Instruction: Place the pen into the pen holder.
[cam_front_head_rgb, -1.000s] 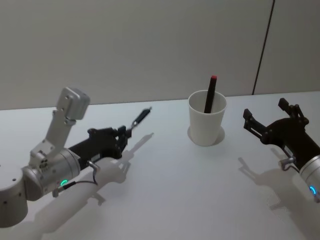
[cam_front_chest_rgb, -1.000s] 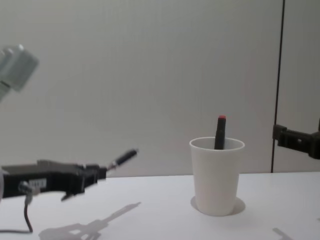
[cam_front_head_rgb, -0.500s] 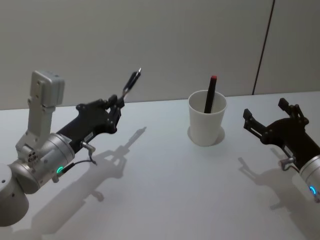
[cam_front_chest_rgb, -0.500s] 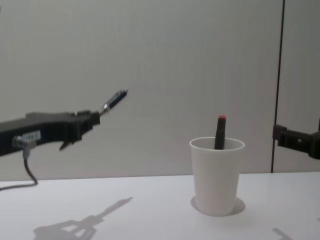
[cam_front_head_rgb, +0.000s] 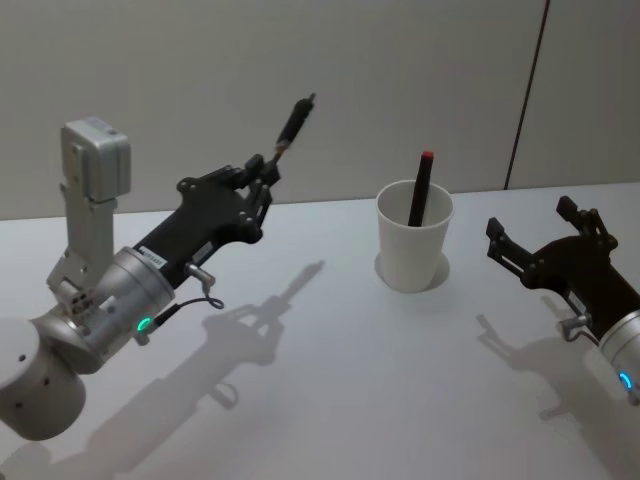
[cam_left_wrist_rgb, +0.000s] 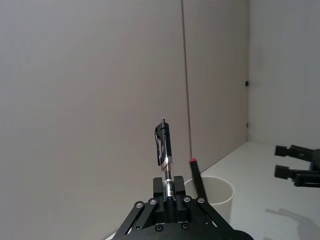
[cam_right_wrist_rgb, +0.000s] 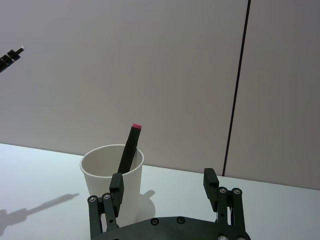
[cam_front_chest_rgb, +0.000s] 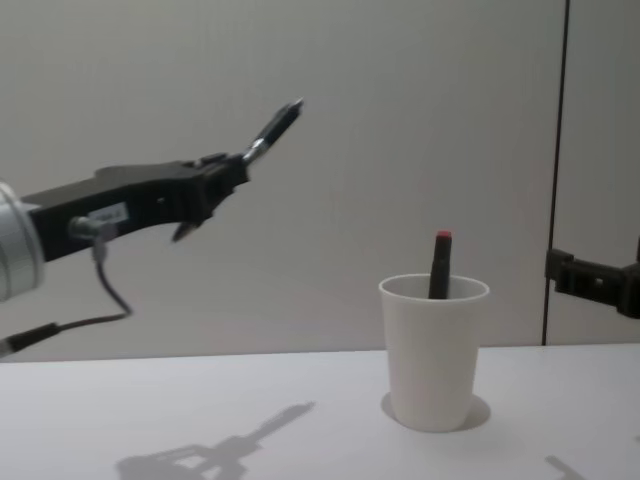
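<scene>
- left hand (cam_front_head_rgb: 262, 172): fingers closed tight on the lower end of the pen (cam_front_head_rgb: 293, 122). Firm pinch, as the left wrist view shows it.
- the hand is raised well above the desk (cam_front_head_rgb: 350, 380), on the robot's left side, and reaches up and forward at a slant.
- pen: black with a clear section near the grip and the clip end uppermost. It sticks out past the fingertips and tilts toward the holder side.
- pen holder (cam_front_head_rgb: 413, 250): white paper cup, upright on the desk right of centre and well apart from the held pen. In the chest view the pen's top is higher than the cup rim.
- a red-tipped pen (cam_front_head_rgb: 421, 190) already stands in the cup, leaning on the rim, with its top clear of the rim.
- right hand (cam_front_head_rgb: 535, 228): parked low over the desk to the right of the cup, fingers spread wide, nothing in them. Probably idle.
- progress: pickup done and the pen is lifted. It is not yet over the cup, so roughly halfway.
- left to do: carry across to above the rim, tip the pen closer to upright, lower it in beside the red-tipped one, release.
- front-to-back offset between pen and cup is hard to judge from these angles.
</scene>
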